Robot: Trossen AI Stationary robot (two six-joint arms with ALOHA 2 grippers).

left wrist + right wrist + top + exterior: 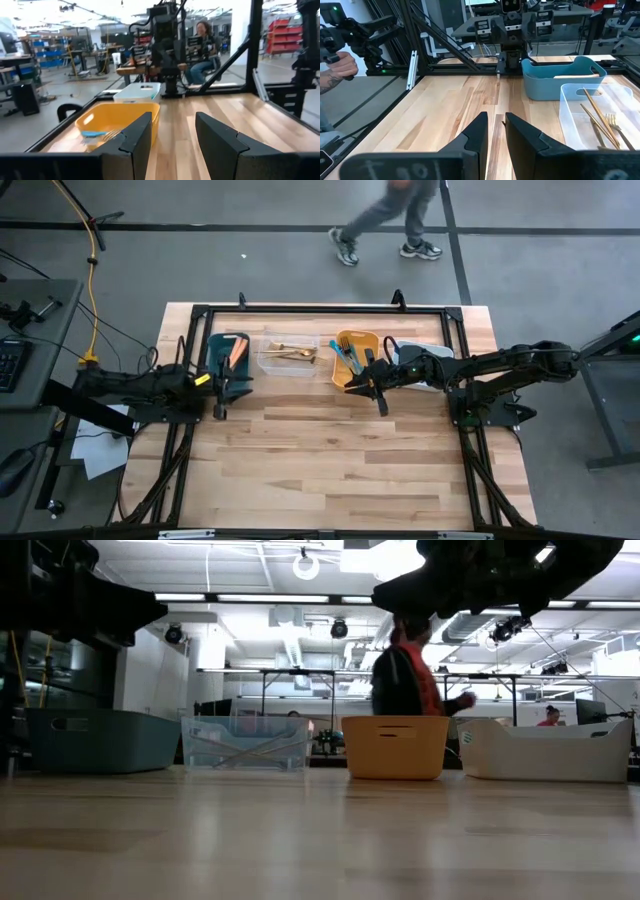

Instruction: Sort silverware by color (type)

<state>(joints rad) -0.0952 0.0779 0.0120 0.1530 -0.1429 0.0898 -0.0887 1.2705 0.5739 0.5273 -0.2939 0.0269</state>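
The silverware lies in a row of bins at the table's far side. Salmon pieces [236,350] are in the teal bin [215,355]. Gold forks [602,122] lie in the clear bin [570,117]. Teal-blue pieces [345,358] and a fork [107,135] are in the yellow bin [120,115]. My left gripper [172,145] stands open just in front of the teal bin, pointing level toward the table's right, with nothing between its fingers. My right gripper [496,132] hovers in front of the yellow bin, pointing left. Its fingers are a narrow gap apart and hold nothing.
A white bin [545,750] stands at the right end of the row, partly under my right arm [500,365]. A black frame [300,308] rims the table. Bare wood [330,460] spreads toward the near edge. A person [390,220] walks beyond the far edge, and a hand [335,65] shows beside the table.
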